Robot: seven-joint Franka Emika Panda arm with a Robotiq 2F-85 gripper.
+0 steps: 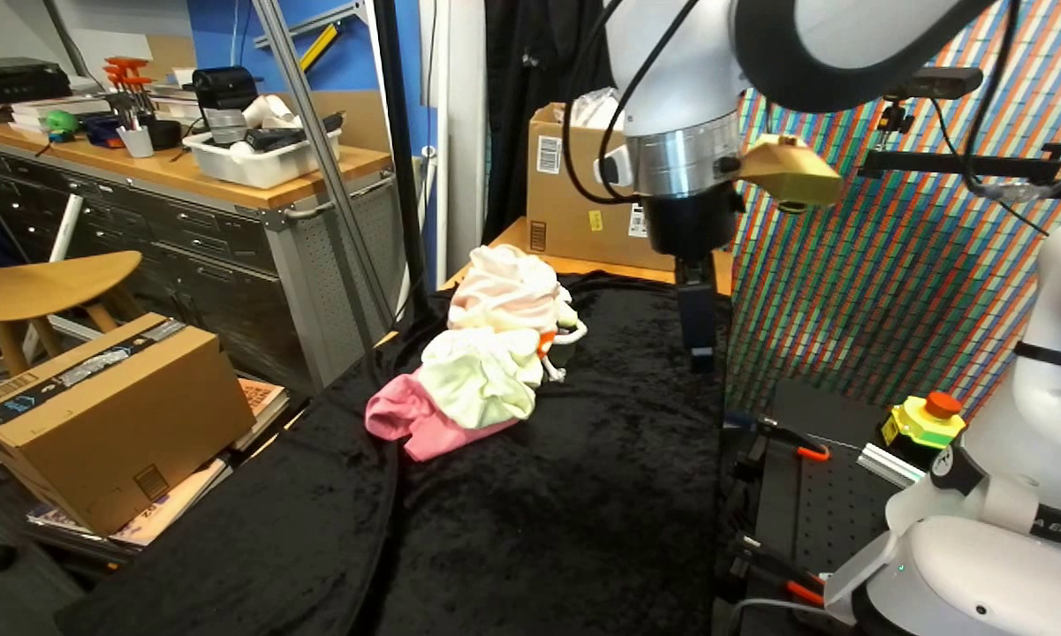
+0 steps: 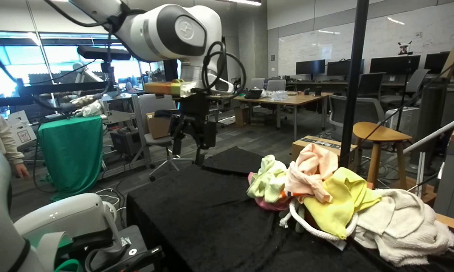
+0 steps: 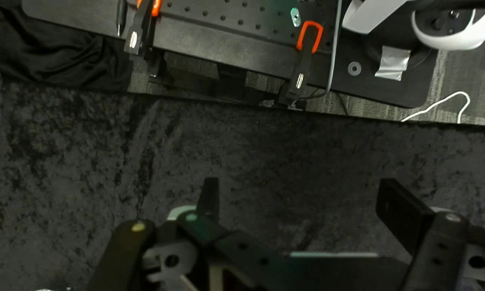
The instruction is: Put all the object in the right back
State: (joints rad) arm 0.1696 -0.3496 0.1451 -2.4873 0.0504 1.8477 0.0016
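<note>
The black two-fingered gripper (image 3: pixel 299 196) is positioned above the black plush tablecloth (image 1: pixel 583 530), its fingers spread wide, with bare tablecloth visible between them. Heaped on that surface, well apart from the gripper, are a pink cloth (image 1: pixel 406 415) partly beneath a crumpled pale yellow-green cloth (image 1: pixel 486 375), a peach cloth (image 2: pixel 313 166), a bright yellow cloth (image 2: pixel 340 196) partly covering a white braided rope loop (image 2: pixel 313 231), and an off-white ribbed towel (image 2: pixel 404 226) alongside.

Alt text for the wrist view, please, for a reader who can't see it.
The robot's open tool, fingers spread with nothing between them, hangs over a mottled black tablecloth. Beyond its edge, two orange-and-black clamps lie across a dark perforated plate's edge.
</note>
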